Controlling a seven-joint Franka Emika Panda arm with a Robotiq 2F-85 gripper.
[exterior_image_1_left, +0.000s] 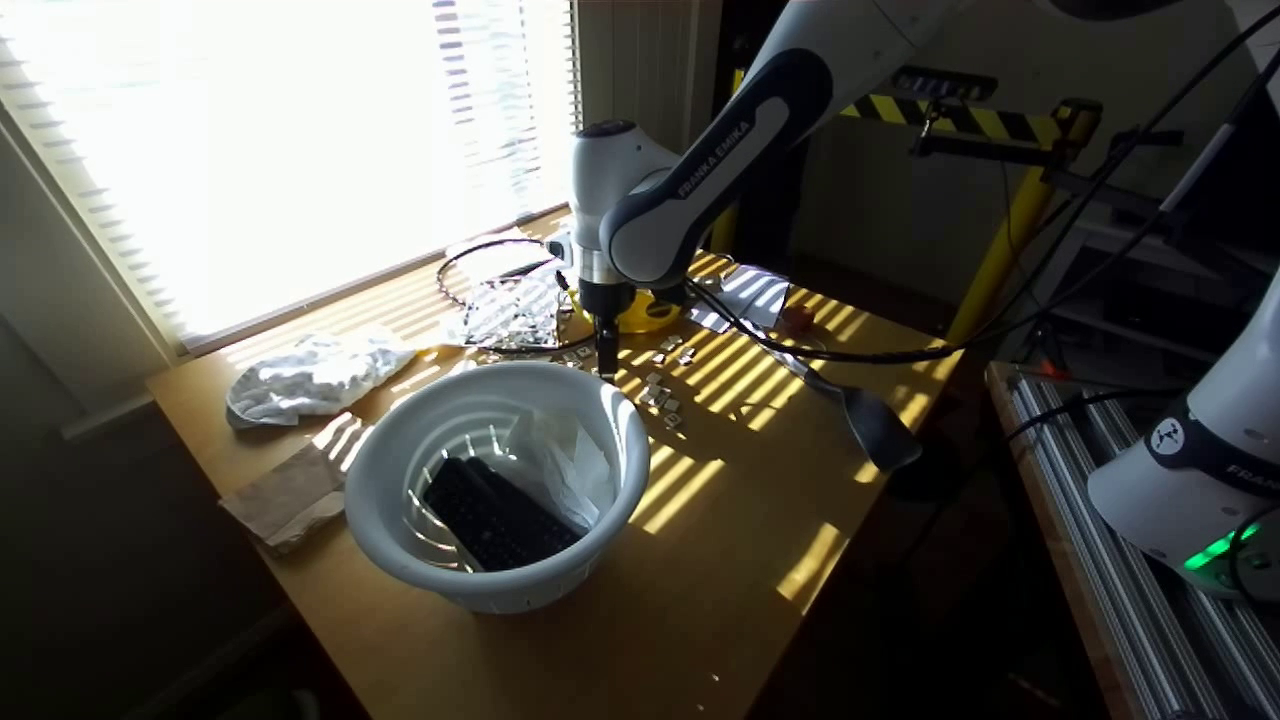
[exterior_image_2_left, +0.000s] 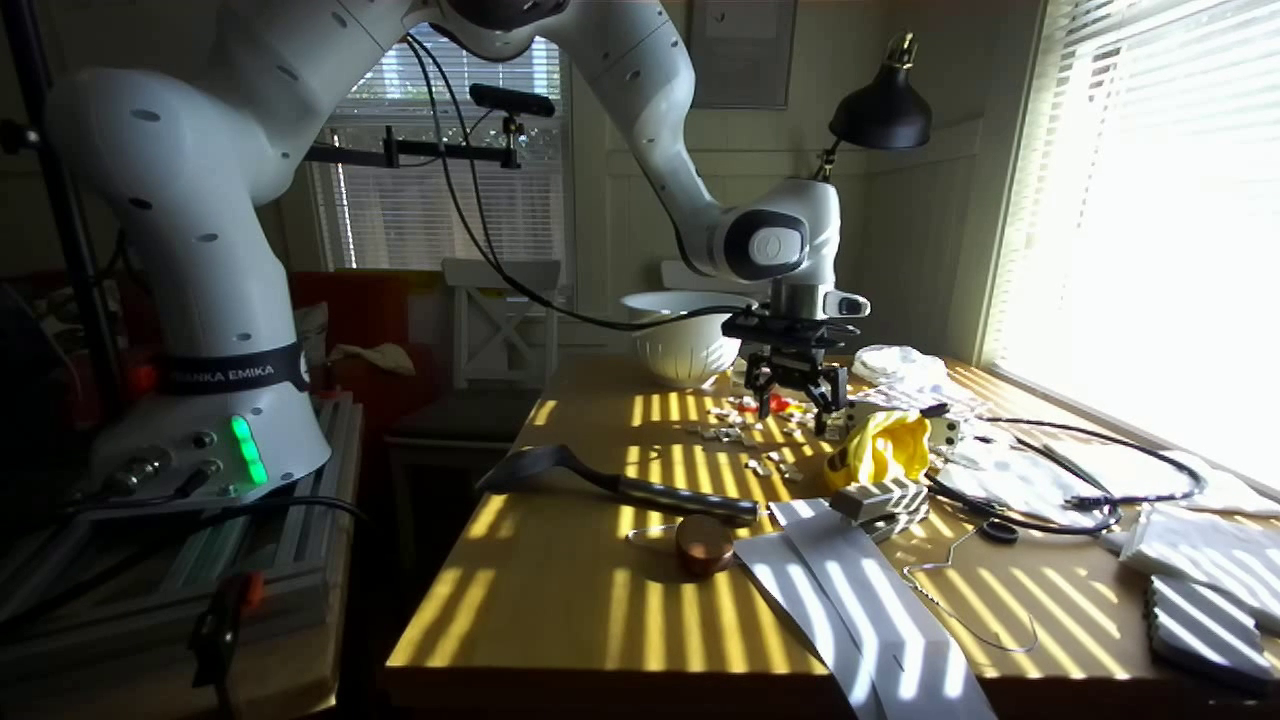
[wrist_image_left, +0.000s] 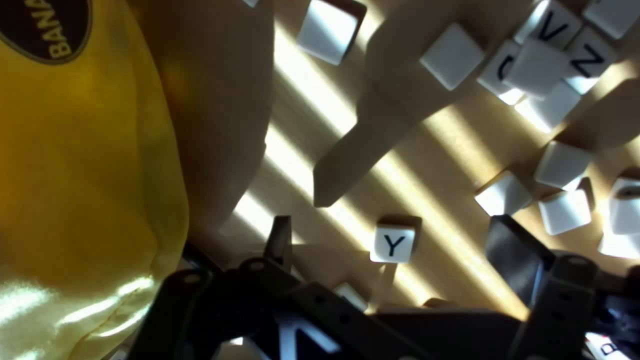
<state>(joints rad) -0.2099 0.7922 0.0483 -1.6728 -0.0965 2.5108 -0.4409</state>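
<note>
White plastic tub (exterior_image_1_left: 375, 500) stands nearest, left in an exterior view; rightward, the gripper (exterior_image_1_left: 607, 370) hangs, jaws apart; then loose letter tiles (exterior_image_1_left: 657, 395) lie on the table (exterior_image_1_left: 760, 485), a Y tile (wrist_image_left: 393, 243) showing between the jaws in the wrist view.

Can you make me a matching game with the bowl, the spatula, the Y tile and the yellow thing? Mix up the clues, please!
Things
1. Bowl
2. Spatula
3. Y tile
4. Yellow thing

Clues
A. In the wrist view, seen between the two sides of the open end effector
B. Shows "BANA" on its dark label
C. Has a black thing inside
D. Has a black blade and a grey handle

Right pairs: 1-C, 2-D, 3-A, 4-B
</note>
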